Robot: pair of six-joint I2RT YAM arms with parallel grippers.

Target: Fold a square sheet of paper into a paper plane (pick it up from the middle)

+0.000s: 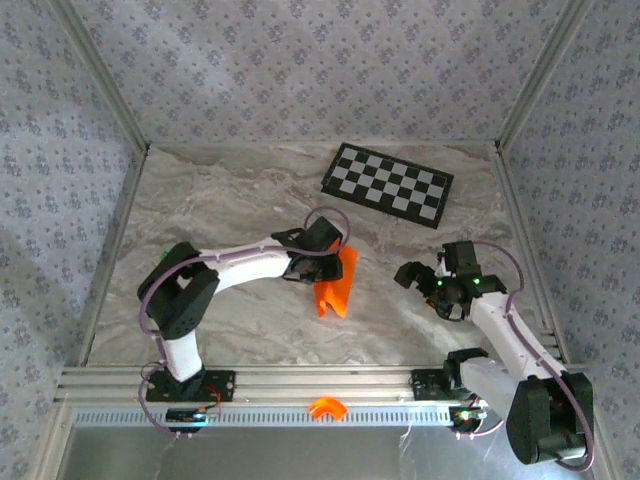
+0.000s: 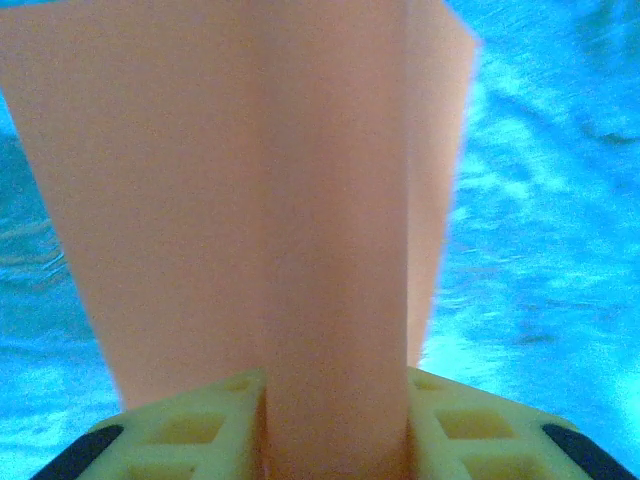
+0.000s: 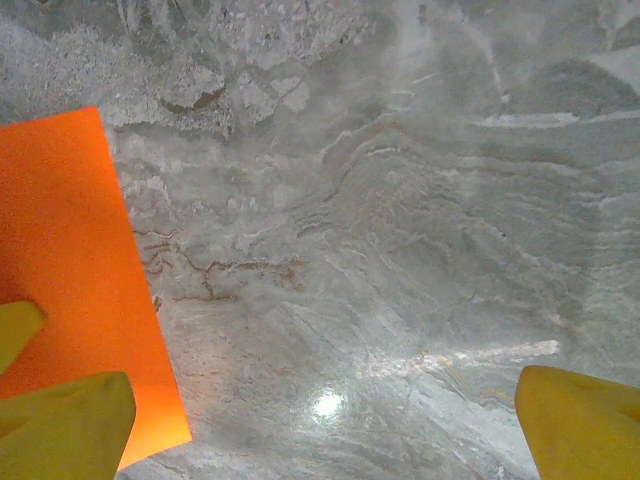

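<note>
The left pincer (image 1: 320, 268) is clamped on the creased orange paper (image 1: 335, 287) at the middle of the marbled counter (image 1: 230, 200). The right pincer (image 1: 416, 273), jaws wide apart, hovers near the paper's right edge.

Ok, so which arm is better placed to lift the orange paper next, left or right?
Left. The left gripper is closed on the orange paper, which stands pinched between its fingers. The right gripper hangs open beside the paper, over the table, with nothing between its jaws.
</note>
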